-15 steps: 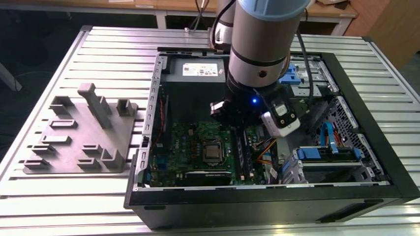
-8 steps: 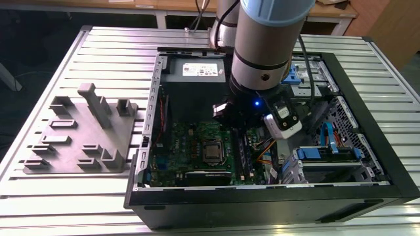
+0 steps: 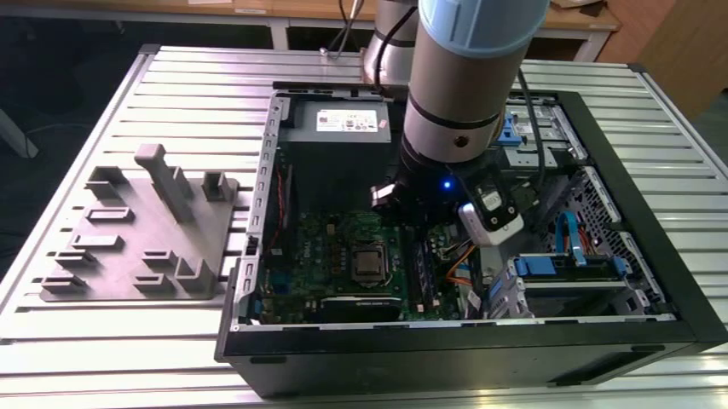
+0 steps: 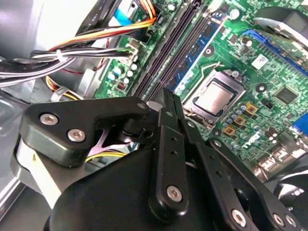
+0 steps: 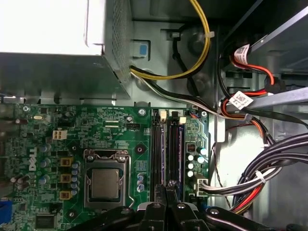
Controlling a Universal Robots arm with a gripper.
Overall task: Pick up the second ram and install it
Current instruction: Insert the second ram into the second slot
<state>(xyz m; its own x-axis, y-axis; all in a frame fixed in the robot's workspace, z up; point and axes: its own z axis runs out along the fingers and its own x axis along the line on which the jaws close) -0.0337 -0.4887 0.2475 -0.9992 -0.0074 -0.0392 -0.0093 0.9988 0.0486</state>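
Exterior view showed the slatted surface [image 3: 170, 77] carrying the open computer case [image 3: 455, 358], with the arm [image 3: 466, 77] reaching down into it over the motherboard [image 5: 62, 120]. Four long memory slots [image 5: 157, 154] lay side by side just beside the processor socket [image 5: 105, 180]. The second ram [image 5: 174, 149] was judged to be the dark strip standing on edge in the slot farthest from that socket, though its seating could not be confirmed. In both wrist views the gripper [image 5: 166, 190] [image 4: 168, 96] was clenched with nothing visible between its fingers, poised over one end of the slots. The strip's long axis ran straight away from the gripper toward the power supply [image 5: 57, 72], parallel to the seam between the fingers.
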